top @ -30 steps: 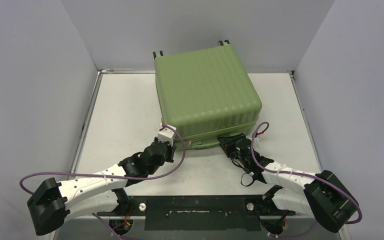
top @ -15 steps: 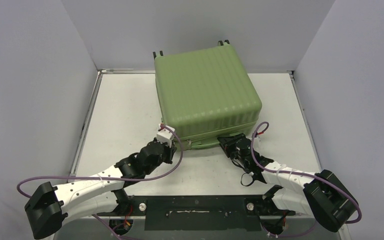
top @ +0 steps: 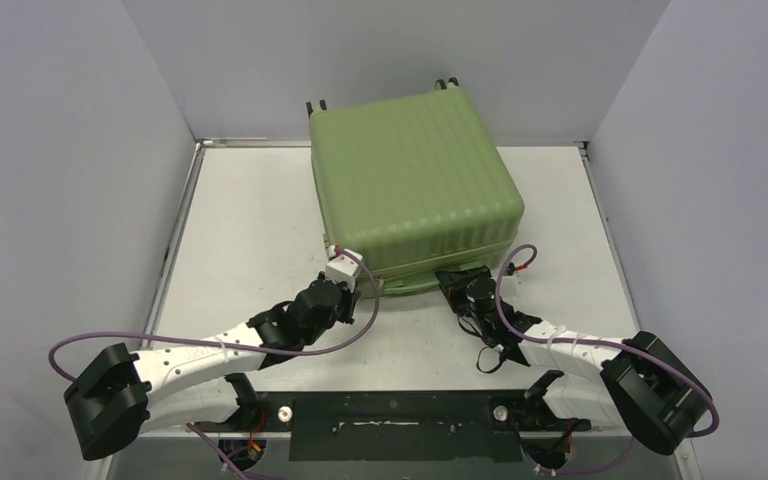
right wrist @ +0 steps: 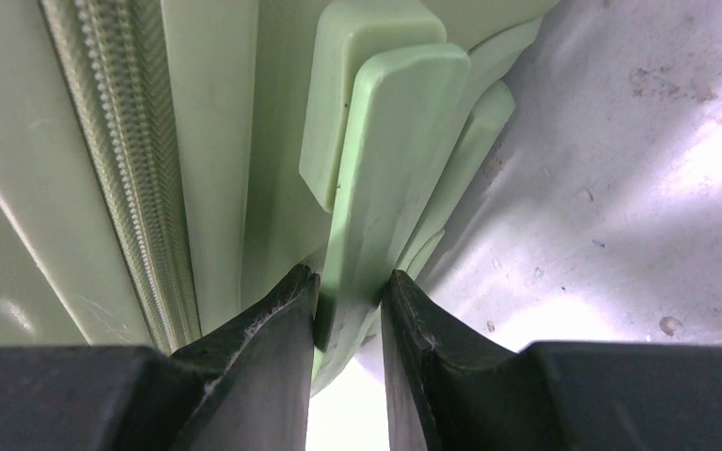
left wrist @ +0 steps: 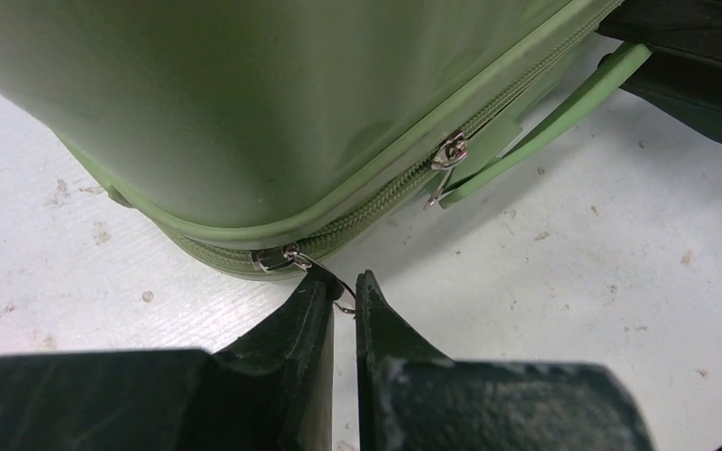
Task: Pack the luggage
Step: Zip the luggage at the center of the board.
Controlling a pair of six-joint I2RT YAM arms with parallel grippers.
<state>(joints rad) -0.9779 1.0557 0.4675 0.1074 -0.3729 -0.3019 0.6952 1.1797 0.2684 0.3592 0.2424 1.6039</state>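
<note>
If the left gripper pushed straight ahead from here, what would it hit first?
Probably the luggage, at its zipper seam by the rounded corner; the left gripper pinches a zipper pull there.

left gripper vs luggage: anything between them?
Only the zipper pull: it runs from the slider on the luggage seam into the left gripper, which pinches its tip. The left wrist view shows it.

I see the light-green ribbed hard-shell suitcase (top: 415,185) lying flat, lid down, at the back middle of the desk (top: 250,230), its black wheels (top: 318,105) toward the rear wall. One zipper pull (left wrist: 315,268) sits at its near-left corner, and a second (left wrist: 447,160) hangs beside the green carry handle (right wrist: 385,169).
</note>
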